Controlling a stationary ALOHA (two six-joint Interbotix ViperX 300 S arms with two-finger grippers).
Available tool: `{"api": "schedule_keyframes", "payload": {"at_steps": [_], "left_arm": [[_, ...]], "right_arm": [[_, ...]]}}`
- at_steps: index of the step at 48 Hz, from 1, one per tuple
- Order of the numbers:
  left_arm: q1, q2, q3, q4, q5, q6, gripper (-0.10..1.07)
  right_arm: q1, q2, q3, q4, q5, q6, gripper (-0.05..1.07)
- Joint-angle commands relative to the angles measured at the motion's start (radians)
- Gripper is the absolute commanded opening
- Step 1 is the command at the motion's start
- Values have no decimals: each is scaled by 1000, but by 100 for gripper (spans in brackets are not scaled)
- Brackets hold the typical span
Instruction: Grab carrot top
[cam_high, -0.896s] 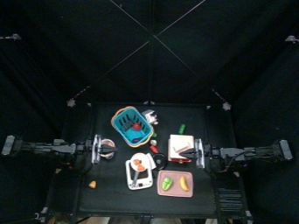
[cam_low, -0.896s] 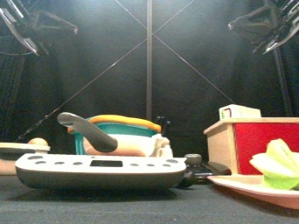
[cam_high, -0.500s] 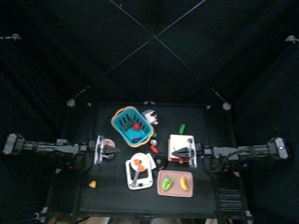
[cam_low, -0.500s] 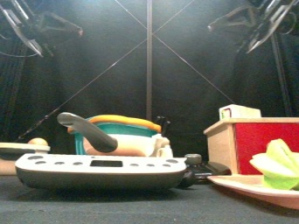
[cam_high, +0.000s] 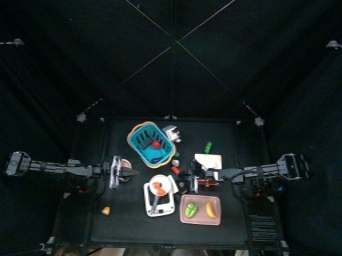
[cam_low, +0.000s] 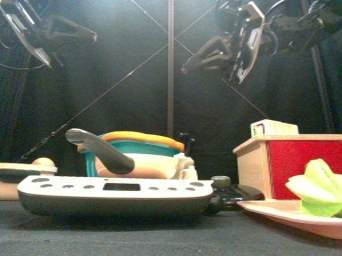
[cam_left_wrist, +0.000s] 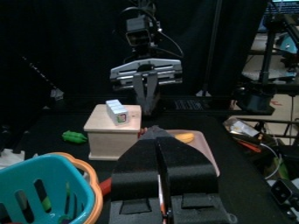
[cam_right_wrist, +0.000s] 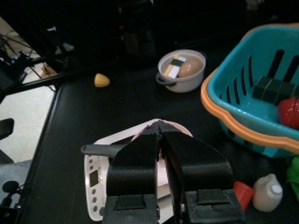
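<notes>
Basket (cam_right_wrist: 251, 83): teal, with an orange rim. Box (cam_low: 291, 152): pale wood with a red front panel. Plate (cam_low: 283, 213): pink, carrying a light green vegetable (cam_low: 318, 187). Scale (cam_low: 114, 194): white top over a black base. Bowl (cam_right_wrist: 181, 70): white. Table (cam_right_wrist: 100, 122) and curtains (cam_low: 134, 70): black.

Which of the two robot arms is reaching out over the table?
The right arm: its end effector hangs above the middle of the table, while the left end effector stays back near the table's left edge.
</notes>
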Motion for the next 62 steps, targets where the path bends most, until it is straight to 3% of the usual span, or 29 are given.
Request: {"api": "schedule_keyframes", "payload": {"at_steps": [1,9,25,36,62], "left_arm": [[-2,2,-15,-2,-11,2,-2],[-2,2,-14,2,-11,2,-2],[-2,2,-12,2,-18,2,-2],[0,2,-11,-2,-18,2,-2],[0,2,-6,-2,-18,2,-2]], "right_arm": [[2,60,-72,23,-8,2,4],[5,158,-141,26,-6,2,15],[6,295,-225,26,8,0,67],[11,357,-270,14,48,-2,91],[15,494,-430,-92,295,-2,94]]}}
